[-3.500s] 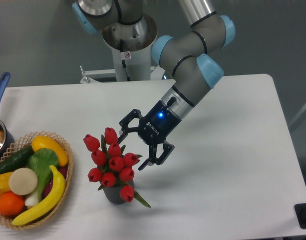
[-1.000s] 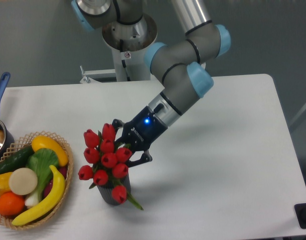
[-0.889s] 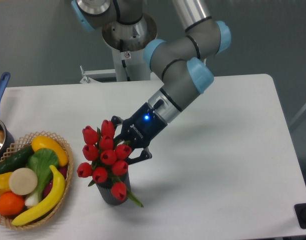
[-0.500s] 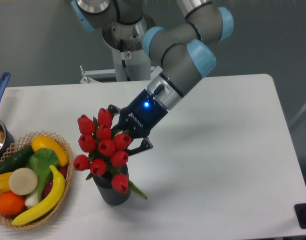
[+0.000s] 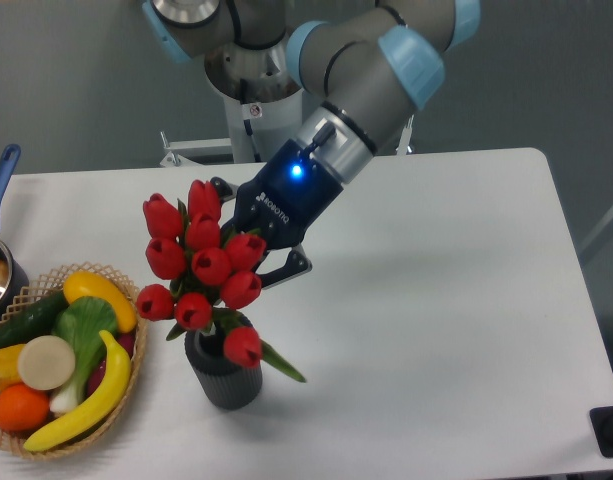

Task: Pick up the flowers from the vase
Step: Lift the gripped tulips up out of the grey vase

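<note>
Flowers gripped and partly raised out of the vase

Fixed camera: left of centre, the hand [image 5: 248, 262] is pinching the flowers [image 5: 201, 270] from the right side, its fingers mostly hidden behind the red buds; gripping that high looks meant to leave the stems free to slide straight up. The bunch sits above the dark ribbed vase [image 5: 224, 372], lower centre-left on the white desk [image 5: 436, 300], and one bud and a leaf hang at the rim, so the stems seem not quite clear. A fruit basket [image 5: 128, 345] stands at lower left, near the vase.
</note>
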Robot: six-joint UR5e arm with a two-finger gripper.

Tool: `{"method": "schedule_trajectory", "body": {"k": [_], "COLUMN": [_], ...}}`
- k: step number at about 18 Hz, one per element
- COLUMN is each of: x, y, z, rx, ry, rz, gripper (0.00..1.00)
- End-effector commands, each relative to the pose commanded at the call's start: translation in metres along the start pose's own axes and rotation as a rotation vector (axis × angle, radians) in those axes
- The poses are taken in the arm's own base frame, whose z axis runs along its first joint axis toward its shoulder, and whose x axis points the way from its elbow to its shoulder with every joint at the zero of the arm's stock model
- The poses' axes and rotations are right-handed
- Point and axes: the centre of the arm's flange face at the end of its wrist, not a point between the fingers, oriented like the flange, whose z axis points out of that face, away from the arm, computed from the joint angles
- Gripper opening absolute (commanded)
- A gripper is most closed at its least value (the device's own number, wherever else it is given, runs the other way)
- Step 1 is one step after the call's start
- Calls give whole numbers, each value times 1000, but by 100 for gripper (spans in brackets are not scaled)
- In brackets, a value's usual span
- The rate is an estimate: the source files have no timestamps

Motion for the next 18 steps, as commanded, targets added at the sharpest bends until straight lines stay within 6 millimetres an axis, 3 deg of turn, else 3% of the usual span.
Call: {"method": "schedule_trajectory", "body": {"k": [7,18], "x": [-9,-71], "y": [-31,8], "z": [-25,-134], "rx": [23,27], "ry": [-48,-253], "rz": [-21,-89], "gripper": [41,41]}}
